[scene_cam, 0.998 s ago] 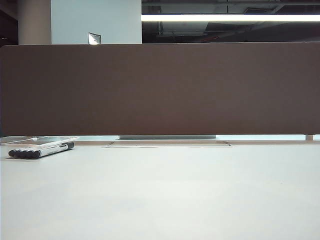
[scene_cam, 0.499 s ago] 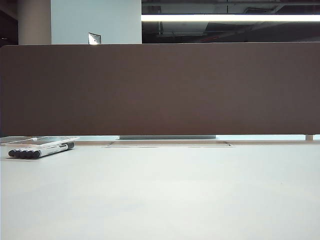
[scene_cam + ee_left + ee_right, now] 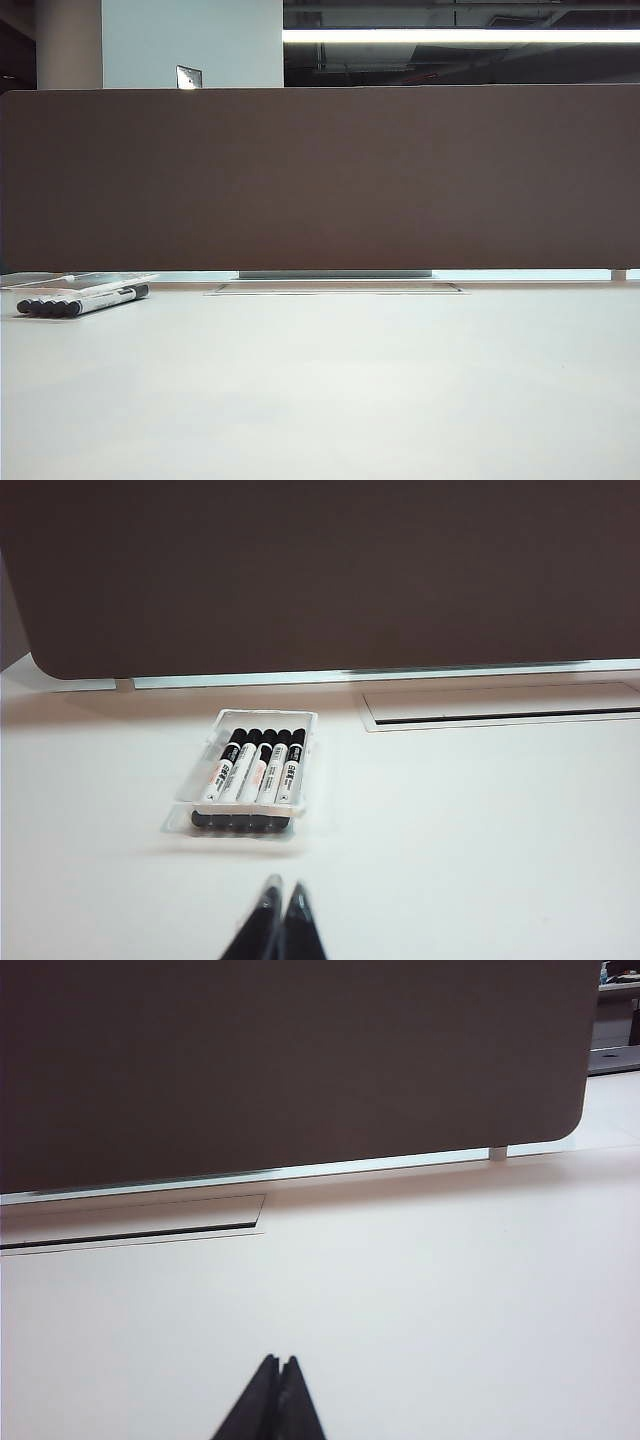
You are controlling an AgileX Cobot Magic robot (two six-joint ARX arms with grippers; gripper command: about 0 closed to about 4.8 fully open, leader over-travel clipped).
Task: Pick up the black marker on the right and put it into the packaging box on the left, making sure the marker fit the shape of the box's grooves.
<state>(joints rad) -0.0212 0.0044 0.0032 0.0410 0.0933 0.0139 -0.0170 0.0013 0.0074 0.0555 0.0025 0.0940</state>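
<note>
- Table (image 3: pixel 400 390): white, w/ brown partition (image 3: pixel 320 180) along far edge.
- Packaging box (image 3: pixel 203 792): clear tray on table's left side, near partition; 5 markers side by side in grooves.
- Black marker (image 3: pixel 294 768): lies in tray's outermost groove.
- Left hand (image 3: pixel 278 885): fingers pressed together, empty, above table just short of box.
- Right hand (image 3: pixel 279 1361): fingers together, empty, over bare table.
</note>
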